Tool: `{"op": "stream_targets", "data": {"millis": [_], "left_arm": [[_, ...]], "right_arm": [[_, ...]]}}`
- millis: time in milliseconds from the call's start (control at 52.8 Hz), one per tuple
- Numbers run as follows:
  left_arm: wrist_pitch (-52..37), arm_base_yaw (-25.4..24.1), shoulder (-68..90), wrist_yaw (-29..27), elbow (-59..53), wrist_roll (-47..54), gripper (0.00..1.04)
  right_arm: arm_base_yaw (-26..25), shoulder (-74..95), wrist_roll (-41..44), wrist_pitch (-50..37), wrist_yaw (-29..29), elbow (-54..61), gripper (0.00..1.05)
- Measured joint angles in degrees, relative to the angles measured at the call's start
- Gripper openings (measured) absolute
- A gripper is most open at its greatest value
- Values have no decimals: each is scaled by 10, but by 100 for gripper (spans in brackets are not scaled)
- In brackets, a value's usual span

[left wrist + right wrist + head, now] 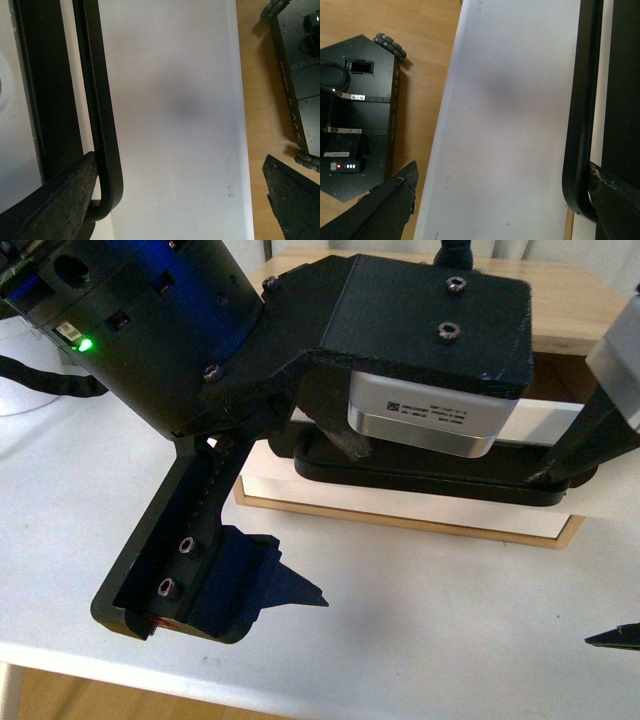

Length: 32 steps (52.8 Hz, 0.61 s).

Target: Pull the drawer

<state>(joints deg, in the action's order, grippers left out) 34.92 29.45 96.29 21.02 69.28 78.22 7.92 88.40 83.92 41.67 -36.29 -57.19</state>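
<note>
On the white table [100, 540], the white-fronted wooden drawer's [420, 512] long black bar handle [430, 480] runs left-right. The left gripper [180, 157] and right gripper [503, 167] gape wide, seemingly hooking its ends.

Narrow slot between long black bar handle [430, 478] and white drawer front [400, 502]. Left gripper [179, 160] spread wide, one finger [60, 200] against bar's rounded end, filling that corner. Right gripper [502, 170] equally wide, finger [615, 205] touching bar's other end. Bar's middle stretch unoccupied in wrist views. White table top [170, 100] bare between bar and table edge: open passage. Front view: bulky black left arm [150, 330] overhangs drawer, blocks approach from above.
</note>
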Motion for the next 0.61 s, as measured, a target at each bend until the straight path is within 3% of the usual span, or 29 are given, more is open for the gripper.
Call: {"op": "stream_targets", "data": {"millis": [341,512,606], "left_arm": [[-21,15,-74,-5,14,-37,99],[-80,21,-129,-12,6,-78,99],[-165,21,-178,-18,-24,-138,99]], "right_arm": [[-28,-88,-37,-12,-35,0,96],[-43,-161,-115,-111,-54,18,96],[-57,-221,-193,-204,-58,59,96]]}}
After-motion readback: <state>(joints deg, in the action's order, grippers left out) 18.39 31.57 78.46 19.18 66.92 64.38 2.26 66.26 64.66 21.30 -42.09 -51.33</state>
